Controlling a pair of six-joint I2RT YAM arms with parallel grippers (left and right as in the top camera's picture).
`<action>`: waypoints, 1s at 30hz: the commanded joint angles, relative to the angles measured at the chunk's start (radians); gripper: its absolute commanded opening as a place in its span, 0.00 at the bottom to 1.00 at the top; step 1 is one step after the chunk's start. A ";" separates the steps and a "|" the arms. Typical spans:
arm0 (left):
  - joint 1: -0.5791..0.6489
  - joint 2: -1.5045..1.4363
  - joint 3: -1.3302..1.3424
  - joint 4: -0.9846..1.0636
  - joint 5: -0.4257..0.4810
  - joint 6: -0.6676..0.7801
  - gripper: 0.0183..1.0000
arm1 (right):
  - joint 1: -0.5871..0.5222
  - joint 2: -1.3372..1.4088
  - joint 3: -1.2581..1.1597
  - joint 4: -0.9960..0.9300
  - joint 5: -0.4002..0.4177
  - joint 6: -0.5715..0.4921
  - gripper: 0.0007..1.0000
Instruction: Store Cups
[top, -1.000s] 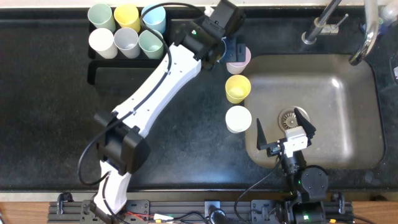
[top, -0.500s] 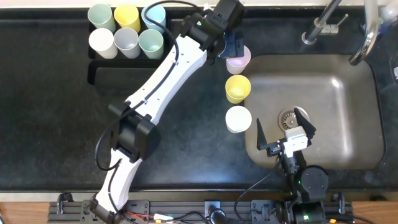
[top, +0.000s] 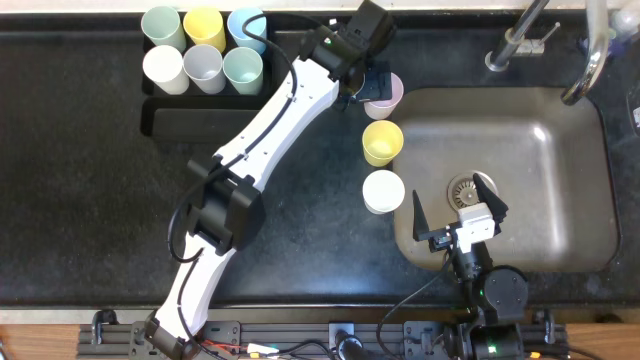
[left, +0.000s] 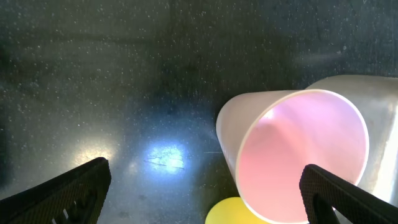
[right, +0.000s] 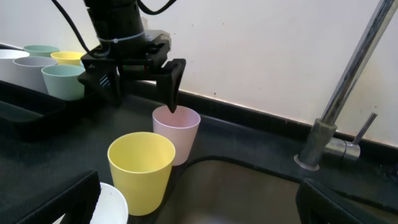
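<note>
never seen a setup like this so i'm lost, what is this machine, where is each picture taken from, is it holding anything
These are two robot arms at a dark counter. One picture looks down from overhead; the other two come from a camera on each arm's wrist. The left end effector, open, hangs just over a pink cup beside the sink. The right end effector is open above the sink. A yellow cup and a white cup stand in line with it; six more cups sit in a black tray. Nothing is held.
</note>
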 joint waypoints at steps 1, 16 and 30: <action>0.002 0.015 0.027 0.000 0.002 -0.027 1.00 | 0.005 -0.008 -0.013 0.004 0.002 0.007 1.00; 0.002 0.056 0.027 0.021 0.008 -0.076 0.92 | 0.005 -0.008 -0.013 0.004 0.002 0.007 1.00; 0.064 -0.062 0.027 0.120 -0.050 -0.085 0.02 | 0.005 -0.008 -0.013 0.004 0.002 0.007 1.00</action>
